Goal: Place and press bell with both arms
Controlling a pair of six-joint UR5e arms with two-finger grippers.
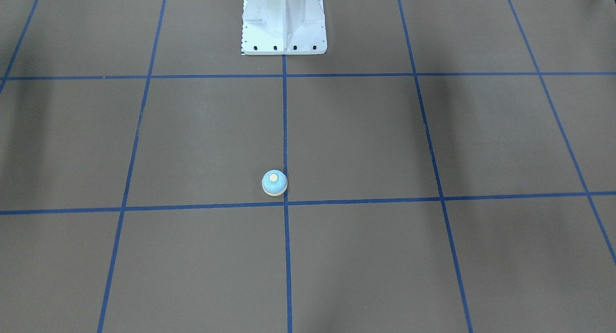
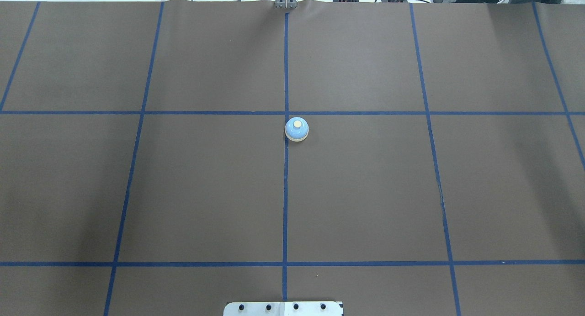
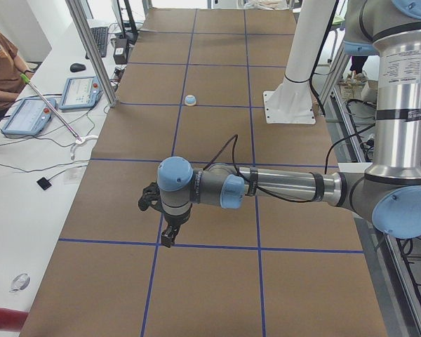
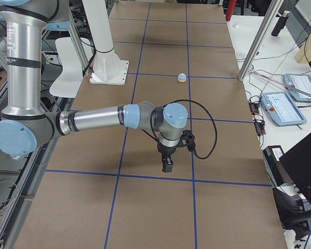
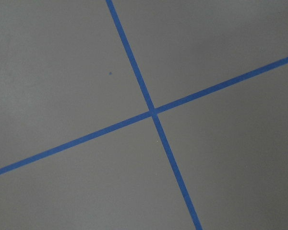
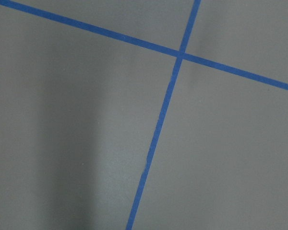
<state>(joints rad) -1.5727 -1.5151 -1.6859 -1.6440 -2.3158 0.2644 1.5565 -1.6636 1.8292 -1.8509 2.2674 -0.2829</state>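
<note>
The small light-blue bell with a cream button stands upright on the brown table beside the centre tape line; it also shows in the front view, the left view and the right view. My left gripper points down over the table near my left end, far from the bell. My right gripper points down near my right end, also far from it. Both show only in the side views, so I cannot tell whether they are open or shut. The wrist views show only brown table and blue tape.
The white pedestal base stands at my edge of the table, also in the overhead view. Blue tape divides the table into squares. An operator, tablets and frame posts line the far side.
</note>
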